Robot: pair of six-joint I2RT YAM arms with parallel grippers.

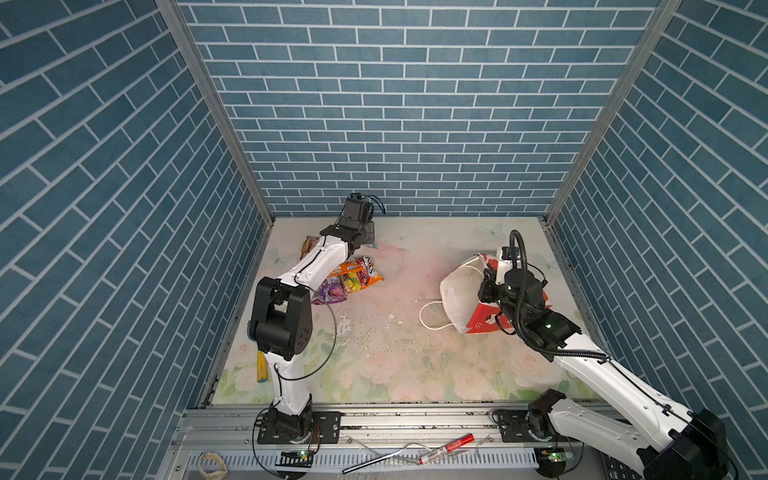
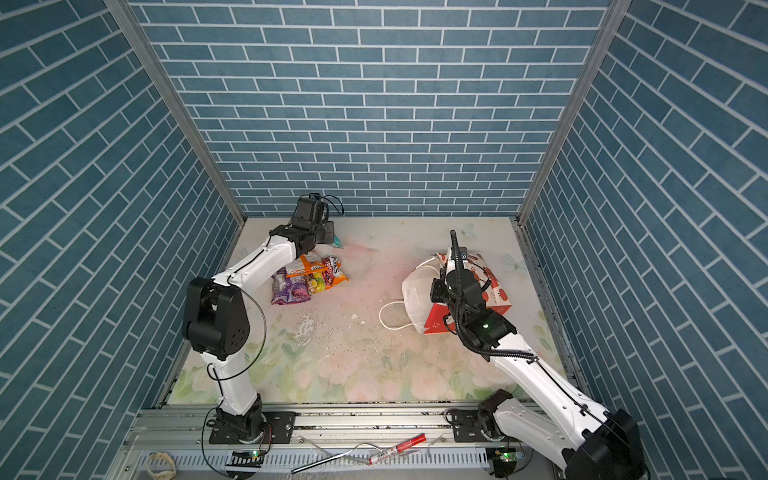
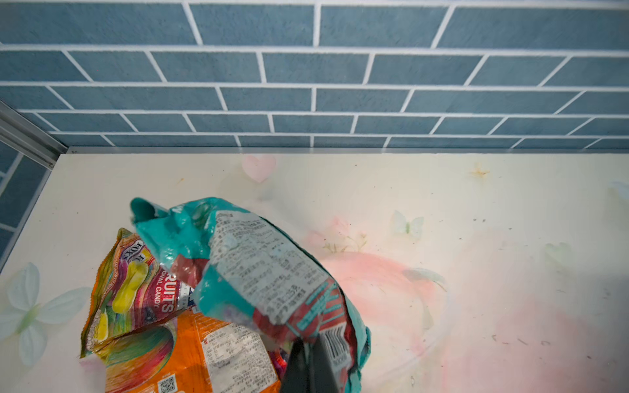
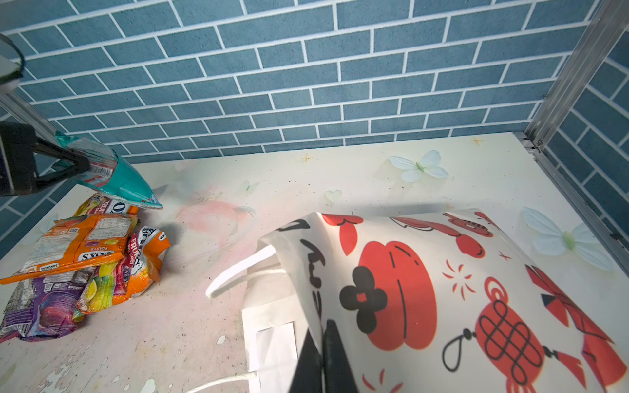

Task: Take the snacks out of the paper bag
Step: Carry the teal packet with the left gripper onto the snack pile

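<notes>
While the left gripper [image 3: 310, 342] pinches the teal packet [image 3: 238, 265] by one edge, slick film may slip from the jaws; the right gripper [image 4: 321, 328] clamps the paper bag [image 4: 408, 289].

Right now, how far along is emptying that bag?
Done: orange candy bags and a purple packet lie piled on the table. In hand: left gripper holds a teal packet above them; right gripper pinches the paper bag. Left: setting it down; the bag's inside is partly hidden.
</notes>
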